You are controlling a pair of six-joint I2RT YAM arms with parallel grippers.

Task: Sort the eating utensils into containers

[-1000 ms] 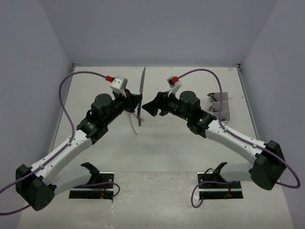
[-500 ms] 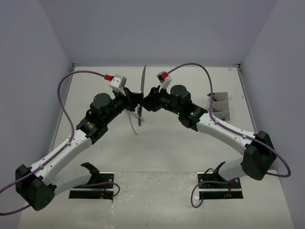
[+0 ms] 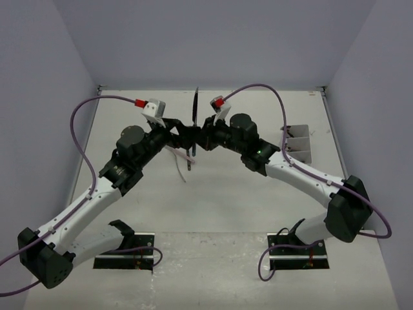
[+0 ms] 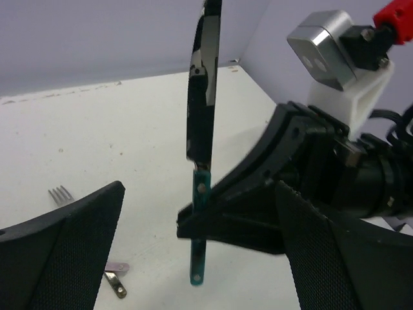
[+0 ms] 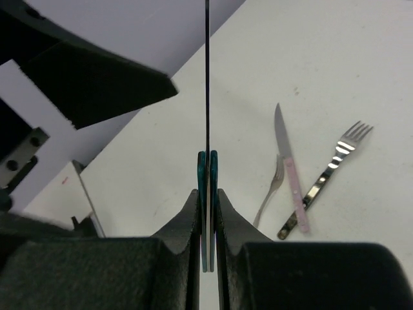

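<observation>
With the right hand (image 5: 208, 194) closed on only the teal handle of the upright knife (image 4: 201, 110), held above the centre of the surface (image 3: 226, 194) between the fingers of the open left hand (image 3: 175, 134), the tall blade may pivot or catch a left finger going to the containers (image 3: 298, 145) at 3 o'clock.

Arms converging at knife (image 4: 199, 116). Right gripper (image 5: 208, 194) clamping its handle; left gripper (image 4: 199, 200) standing wide open, straddling the knife.
</observation>
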